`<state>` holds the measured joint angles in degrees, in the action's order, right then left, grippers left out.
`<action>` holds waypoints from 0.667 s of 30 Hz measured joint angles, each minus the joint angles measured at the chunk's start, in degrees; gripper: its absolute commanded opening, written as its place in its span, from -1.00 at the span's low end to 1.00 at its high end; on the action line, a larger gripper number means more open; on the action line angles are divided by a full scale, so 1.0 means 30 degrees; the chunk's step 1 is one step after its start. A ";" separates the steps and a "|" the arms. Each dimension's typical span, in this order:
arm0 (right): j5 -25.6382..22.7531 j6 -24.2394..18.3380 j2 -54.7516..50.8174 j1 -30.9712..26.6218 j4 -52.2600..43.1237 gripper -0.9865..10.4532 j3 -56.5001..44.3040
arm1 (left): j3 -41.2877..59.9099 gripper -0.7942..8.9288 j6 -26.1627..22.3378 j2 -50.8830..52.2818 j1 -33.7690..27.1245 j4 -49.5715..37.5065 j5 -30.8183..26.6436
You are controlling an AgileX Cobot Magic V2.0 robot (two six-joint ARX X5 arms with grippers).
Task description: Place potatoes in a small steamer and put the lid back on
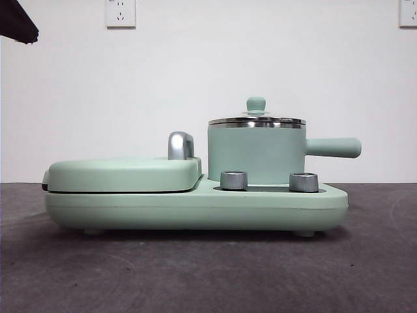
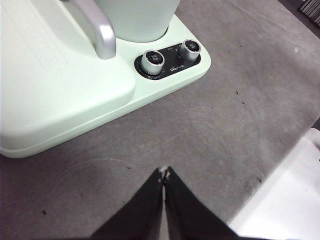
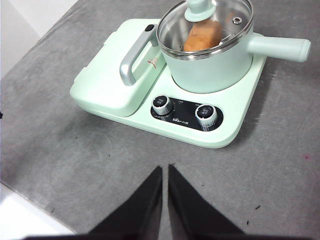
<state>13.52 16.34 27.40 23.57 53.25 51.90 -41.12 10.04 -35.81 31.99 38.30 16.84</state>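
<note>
The mint-green small steamer (image 1: 256, 156) (image 3: 210, 65) stands on the right half of the cooker base, its straight handle (image 1: 333, 147) pointing right. The glass lid (image 3: 205, 22) with its mint knob (image 1: 255, 105) rests flat on the steel rim. Through the glass I see the orange-brown potato (image 3: 202, 36) lying inside the pot. My left gripper (image 2: 164, 172) hovers shut over bare table in front of the base. My right gripper (image 3: 165, 170) is shut too, well short of the knobs, holding nothing. A black arm tip (image 1: 16, 23) shows at the front view's top left corner.
The mint cooker base (image 1: 195, 205) carries a flat griddle lid (image 1: 124, 173) with a chrome handle (image 1: 180, 145) on its left half, and two steel knobs (image 1: 234, 180) (image 1: 303, 182) in front of the pot. A white surface (image 2: 285, 200) borders the grey table.
</note>
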 measured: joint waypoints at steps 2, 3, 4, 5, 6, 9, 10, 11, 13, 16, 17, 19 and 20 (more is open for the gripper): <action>0.0000 0.0000 0.0000 0.0000 0.0000 -0.80 0.0000 | 0.0000 -0.82 -0.0007 0.0095 -0.0029 -0.0066 -0.0015; 0.0000 0.0000 0.0000 0.0000 0.0000 -0.80 0.0000 | 0.0007 -0.82 -0.0015 0.0335 -0.0197 -0.0051 -0.0007; -0.0007 0.0000 0.0000 0.0000 0.0007 -0.80 0.0000 | 0.0044 -0.82 -0.0015 0.0685 -0.0423 -0.0044 -0.0015; -0.0007 0.0000 0.0000 0.0000 0.0000 -0.80 0.0000 | 0.0138 -0.82 -0.0022 0.1173 -0.0685 -0.0146 -0.0022; -0.0007 0.0000 0.0000 0.0000 0.0000 -0.80 0.0000 | 0.0270 -0.82 -0.0036 0.1639 -0.1005 -0.0342 -0.0029; 0.0000 0.0000 0.0000 0.0000 -0.0007 -0.80 0.0000 | 0.1392 -0.82 -0.0131 0.3155 -0.2535 -0.2142 -0.0015; 0.0000 0.0000 0.0000 0.0000 -0.0007 -0.80 0.0000 | 0.1996 -0.82 -0.0277 0.3563 -0.3140 -0.2929 -0.0015; 0.0000 0.0000 0.0000 0.0000 -0.0007 -0.80 0.0000 | 0.2943 -0.82 -0.0619 0.4095 -0.3949 -0.3956 -0.0051; 0.0000 0.0000 0.0000 0.0000 -0.0007 -0.80 0.0000 | 0.4568 -0.82 -0.1268 0.4969 -0.5078 -0.5413 -0.0211; -0.0007 0.0000 0.0000 0.0000 -0.0007 -0.80 0.0000 | 0.7883 -0.82 -0.2106 0.6747 -0.6900 -0.8473 -0.1413; -0.0007 0.0000 0.0000 0.0000 -0.0007 -0.80 0.0000 | 0.8881 -0.82 -0.2149 0.7315 -0.7409 -0.9326 -0.2062; -0.0007 0.0000 0.0000 0.0000 -0.0007 -0.80 0.0000 | 1.0426 -0.82 -0.2127 0.8313 -0.8153 -1.0083 -0.3220; -0.0007 0.0000 0.0000 0.0000 -0.0007 -0.80 0.0000 | 1.1096 -0.82 -0.2120 0.8808 -0.8429 -1.0047 -0.3716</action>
<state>13.50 16.34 27.40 23.57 53.23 51.90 -7.84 3.68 -9.39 6.70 8.16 5.69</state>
